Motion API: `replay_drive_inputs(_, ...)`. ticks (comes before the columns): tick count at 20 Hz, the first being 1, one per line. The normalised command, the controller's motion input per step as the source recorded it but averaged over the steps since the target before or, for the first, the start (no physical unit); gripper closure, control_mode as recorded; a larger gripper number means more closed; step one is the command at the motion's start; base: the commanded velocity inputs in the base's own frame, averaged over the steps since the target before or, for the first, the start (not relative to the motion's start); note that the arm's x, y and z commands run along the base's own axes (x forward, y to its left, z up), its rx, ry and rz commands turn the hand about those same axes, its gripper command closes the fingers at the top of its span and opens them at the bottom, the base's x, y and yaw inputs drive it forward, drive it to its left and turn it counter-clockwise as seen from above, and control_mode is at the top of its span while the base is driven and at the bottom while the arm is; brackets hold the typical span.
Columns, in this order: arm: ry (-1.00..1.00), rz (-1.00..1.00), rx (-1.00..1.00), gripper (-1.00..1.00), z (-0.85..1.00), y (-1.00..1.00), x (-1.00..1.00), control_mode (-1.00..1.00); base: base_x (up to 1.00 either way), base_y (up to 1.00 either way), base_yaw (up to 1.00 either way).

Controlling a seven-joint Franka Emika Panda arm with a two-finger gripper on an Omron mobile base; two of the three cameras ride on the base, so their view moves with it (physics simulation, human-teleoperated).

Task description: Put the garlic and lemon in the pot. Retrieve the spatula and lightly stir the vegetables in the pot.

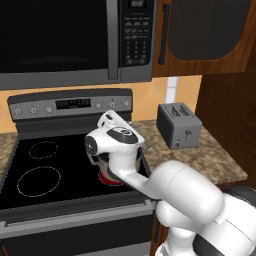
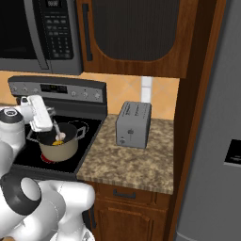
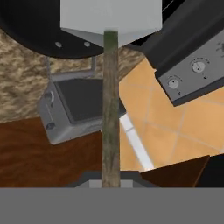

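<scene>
The beige pot (image 2: 60,149) stands on the stove's front right burner, which glows red under it. My gripper (image 2: 50,125) hangs over the pot's left rim, shut on the spatula's thin handle (image 2: 57,130), which slants down into the pot. In the hand view the handle (image 3: 110,109) runs up from between my fingers to the light-grey blade (image 3: 109,17), which lies over the pot's dark inside (image 3: 30,35). A patch of the yellow lemon (image 2: 58,142) shows inside the pot. The garlic is hidden. In the left base view my arm covers the pot.
A grey toaster (image 2: 133,124) stands on the speckled counter (image 2: 127,164) right of the stove. The stove's control panel (image 1: 70,105) rises behind the burners, with a microwave (image 1: 60,40) above. A tall fridge (image 2: 216,141) closes off the far right.
</scene>
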Motion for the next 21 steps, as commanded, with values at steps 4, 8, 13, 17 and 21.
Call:
replay_drive_inputs(4, 0.0, 0.01, -0.02, 1.0, -0.35, -0.03, 0.45, -1.0, 0.0, 0.0, 0.0)
replay_drive_inputs(8, 0.0, 0.0, -0.01, 1.0, -0.36, -0.04, 0.37, -1.0, 0.0, 0.0, 0.0)
replay_drive_inputs(13, -0.01, 0.01, -0.04, 1.0, -0.19, -0.02, -0.46, -1.0, 0.0, 0.0, 0.0)
replay_drive_inputs(17, -0.01, 0.13, -0.05, 1.0, 0.0, 0.01, -0.15, -1.0, 0.0, 0.0, 0.0)
replay_drive_inputs(21, 0.0, 0.18, -0.02, 1.0, 0.01, 0.0, 0.2, -1.0, 0.0, 0.0, 0.0)
